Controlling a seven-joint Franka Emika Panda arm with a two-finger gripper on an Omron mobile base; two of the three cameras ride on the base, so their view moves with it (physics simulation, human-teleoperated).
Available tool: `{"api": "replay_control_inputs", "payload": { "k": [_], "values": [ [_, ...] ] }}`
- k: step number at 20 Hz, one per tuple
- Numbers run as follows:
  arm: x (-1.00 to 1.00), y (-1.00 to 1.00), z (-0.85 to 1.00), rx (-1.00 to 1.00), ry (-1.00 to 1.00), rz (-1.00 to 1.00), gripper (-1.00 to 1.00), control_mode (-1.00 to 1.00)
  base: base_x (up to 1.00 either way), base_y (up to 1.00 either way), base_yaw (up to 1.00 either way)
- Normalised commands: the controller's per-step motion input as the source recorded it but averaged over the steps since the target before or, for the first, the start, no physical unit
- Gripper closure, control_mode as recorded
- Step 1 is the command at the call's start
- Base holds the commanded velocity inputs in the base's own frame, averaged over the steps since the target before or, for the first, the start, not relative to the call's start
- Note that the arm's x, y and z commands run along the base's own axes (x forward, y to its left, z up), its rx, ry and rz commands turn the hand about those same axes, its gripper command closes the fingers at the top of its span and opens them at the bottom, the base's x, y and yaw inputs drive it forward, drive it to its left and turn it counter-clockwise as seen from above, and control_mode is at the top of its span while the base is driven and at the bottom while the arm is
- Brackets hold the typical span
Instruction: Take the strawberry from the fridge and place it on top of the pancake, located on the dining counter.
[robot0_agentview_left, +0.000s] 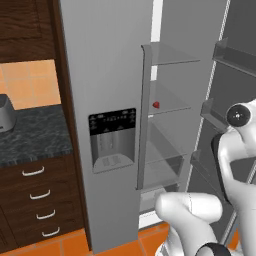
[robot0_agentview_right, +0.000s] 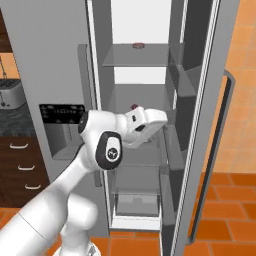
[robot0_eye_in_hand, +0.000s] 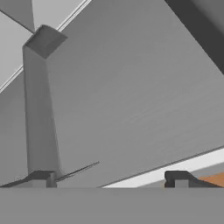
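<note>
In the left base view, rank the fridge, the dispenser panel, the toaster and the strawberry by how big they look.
1. fridge
2. dispenser panel
3. toaster, cut off by the picture's edge, so its rank is less sure
4. strawberry, a tiny red dot on a shelf

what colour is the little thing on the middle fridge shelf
Red: the strawberry, clearest in the left base view.

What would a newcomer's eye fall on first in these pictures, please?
The tall grey stainless fridge stands with its right door swung open, showing glass shelves. A tiny red strawberry sits on a middle shelf, and the white arm's open two-finger gripper is in front of the fridge, by the open door.
</note>
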Motion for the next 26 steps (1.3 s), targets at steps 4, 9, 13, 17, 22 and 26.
{"api": "replay_control_inputs", "payload": {
  "k": [4,9,13,17,22,26],
  "values": [
    [0.07,1.0,-0.05,0.28,-0.03,0.08,-1.0,-1.0,0.0,0.0,0.0],
    [0.01,0.93,-0.43,0.36,0.0,0.15,-1.0,-1.0,0.0,0.0,0.0],
    [0.0,0.84,-0.49,0.31,0.0,0.17,-1.0,-1.0,0.0,0.0,0.0],
    [0.0,0.89,-0.21,0.17,-0.01,0.07,-1.0,-1.0,0.0,0.0,0.0],
    [-0.03,0.79,-0.01,0.12,0.01,0.03,-1.0,-1.0,0.0,0.0,0.0],
    [-0.61,0.08,-0.04,0.06,0.01,0.0,-1.0,-1.0,0.0,0.0,0.0]
  ]
}}
